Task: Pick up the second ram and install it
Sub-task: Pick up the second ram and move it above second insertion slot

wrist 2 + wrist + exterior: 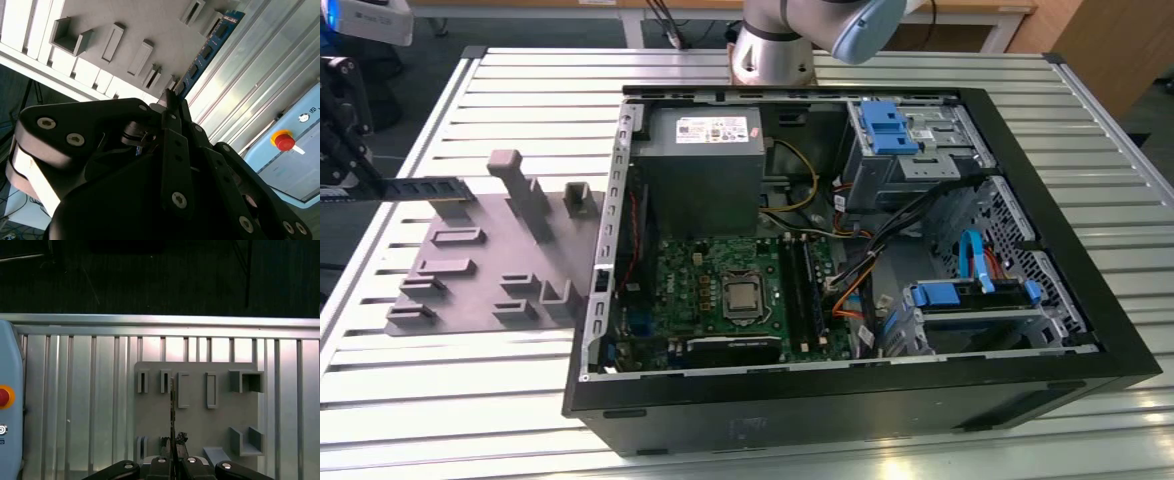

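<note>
One long, narrow, blue second ram sticks out from the hand, pinched by its end.

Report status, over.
Gripper shut on second ram. Ram over grey tray, apart from open computer case. Nothing between them.

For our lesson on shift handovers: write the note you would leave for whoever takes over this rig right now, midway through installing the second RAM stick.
Pincer: shut on the long, narrow blue circuit-board RAM stick, held above the grey plastic tray with upright blocks.
Done: stick picked up, apparently clear of the tray.
Left: it is not yet in the green motherboard inside the open black computer case.
</note>
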Robot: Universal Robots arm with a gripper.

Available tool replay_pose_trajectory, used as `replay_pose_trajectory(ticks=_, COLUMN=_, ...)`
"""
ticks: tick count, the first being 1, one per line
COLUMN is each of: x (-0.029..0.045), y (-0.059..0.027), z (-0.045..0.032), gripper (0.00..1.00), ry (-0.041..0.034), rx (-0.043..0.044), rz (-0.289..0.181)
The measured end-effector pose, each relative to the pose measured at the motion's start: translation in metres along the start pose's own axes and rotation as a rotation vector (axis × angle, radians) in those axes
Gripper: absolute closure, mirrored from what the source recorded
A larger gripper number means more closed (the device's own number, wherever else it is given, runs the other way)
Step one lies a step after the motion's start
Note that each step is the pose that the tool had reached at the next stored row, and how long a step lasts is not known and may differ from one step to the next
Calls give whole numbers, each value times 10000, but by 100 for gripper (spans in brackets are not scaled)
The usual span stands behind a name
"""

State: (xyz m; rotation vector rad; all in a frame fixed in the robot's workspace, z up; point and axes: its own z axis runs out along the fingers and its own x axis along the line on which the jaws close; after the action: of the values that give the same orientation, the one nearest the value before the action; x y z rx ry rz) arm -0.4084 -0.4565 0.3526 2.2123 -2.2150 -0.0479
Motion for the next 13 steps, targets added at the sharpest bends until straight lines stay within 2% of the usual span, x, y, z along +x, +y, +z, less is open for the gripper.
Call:
replay_pose_trajectory(ticks=8, x=-1, y=3, z=-91, gripper=86, ry=-1, rx=1, rz=1)
replay_pose_trajectory(ticks=13, x=-2, y=3, z=-113, gripper=86, ry=-1, rx=2, rz=0)
